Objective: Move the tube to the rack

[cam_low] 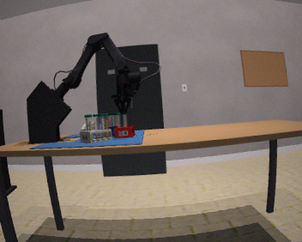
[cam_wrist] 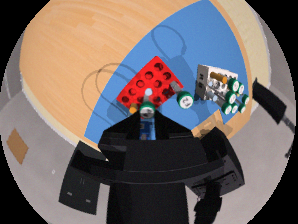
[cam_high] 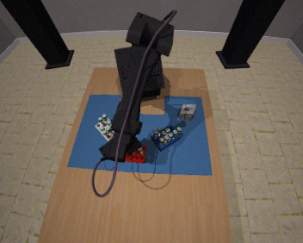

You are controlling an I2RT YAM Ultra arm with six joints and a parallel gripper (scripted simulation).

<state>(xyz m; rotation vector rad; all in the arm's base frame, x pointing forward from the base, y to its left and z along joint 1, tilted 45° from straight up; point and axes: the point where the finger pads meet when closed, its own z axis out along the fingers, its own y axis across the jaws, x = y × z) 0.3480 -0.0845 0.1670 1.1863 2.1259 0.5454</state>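
Note:
My gripper (cam_wrist: pixel 147 113) (cam_low: pixel 123 112) hangs over the red rack QR (cam_wrist: pixel 161 69) (cam_high: pixel 138 158) (cam_low: pixel 124 132) and is shut on a green-capped tube (cam_wrist: pixel 147 107). The tube stands upright over a well near the rack's near edge; I cannot tell how deep it sits. A second green-capped tube (cam_wrist: pixel 184 100) stands at the rack's corner towards the white rack RB (cam_wrist: pixel 202 75) (cam_high: pixel 100 125), which holds several tubes. The blue rack RA (cam_high: pixel 166 140) with several tubes stands to my left of the arm. In the top view the arm hides the gripper.
The grey DONE box (cam_high: pixel 188 111) sits at the back left of the blue mat (cam_high: pixel 183 159) (cam_wrist: pixel 200 35). The arm's cable (cam_high: pixel 102 190) loops over the wooden table in front of the mat. A green-capped tube (cam_wrist: pixel 218 76) with orange contents stands in RB.

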